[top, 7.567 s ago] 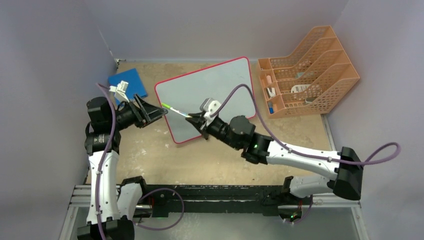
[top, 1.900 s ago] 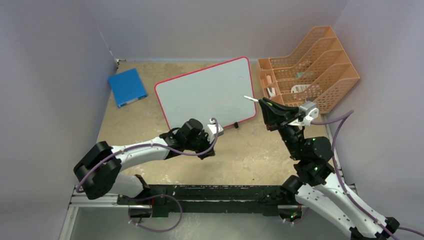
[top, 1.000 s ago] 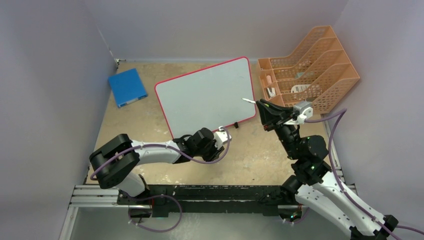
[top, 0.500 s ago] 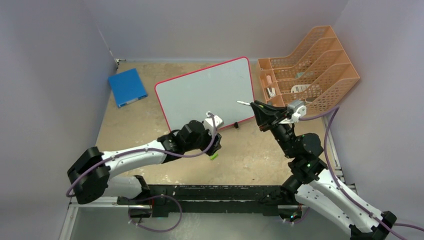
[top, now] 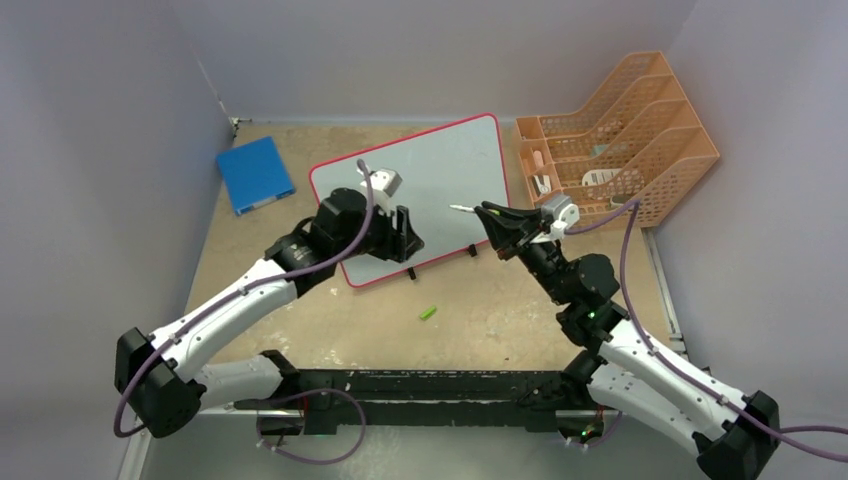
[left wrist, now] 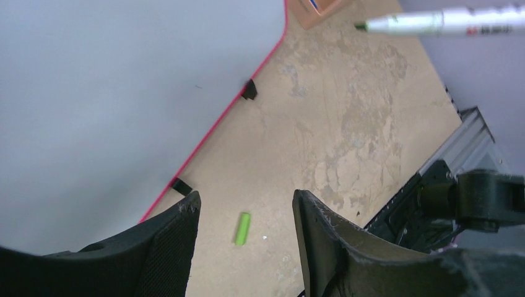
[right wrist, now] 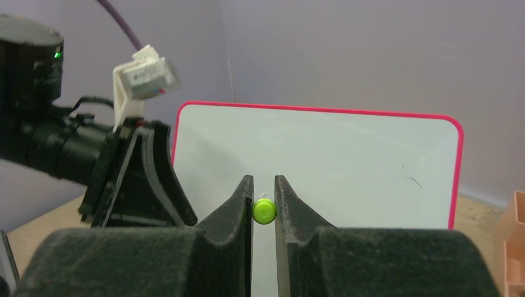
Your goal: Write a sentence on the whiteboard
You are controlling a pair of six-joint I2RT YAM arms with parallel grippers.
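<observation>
The whiteboard (top: 440, 165) with a red rim stands tilted mid-table; its surface shows no green writing, only a tiny dark mark (right wrist: 415, 182). My right gripper (top: 492, 216) is shut on a marker (top: 465, 209), uncapped tip pointing left just off the board's right part. The marker's green rear end (right wrist: 264, 211) sits between the jaws, and the board (right wrist: 347, 154) fills the view ahead. My left gripper (top: 402, 236) is open and empty over the board's lower left edge. A green cap (top: 428, 313) lies on the table, also below the left gripper (left wrist: 246, 199) in the left wrist view (left wrist: 242, 228).
An orange file organizer (top: 620, 140) stands at the right back. A blue square pad (top: 255, 173) lies at the left back. The board's two black feet (left wrist: 249, 90) rest on the table. Grey walls close in on three sides.
My left arm has lifted from the table front to the board's lower left, leaving the green cap on the table. My right gripper has carried the marker left toward the board.
</observation>
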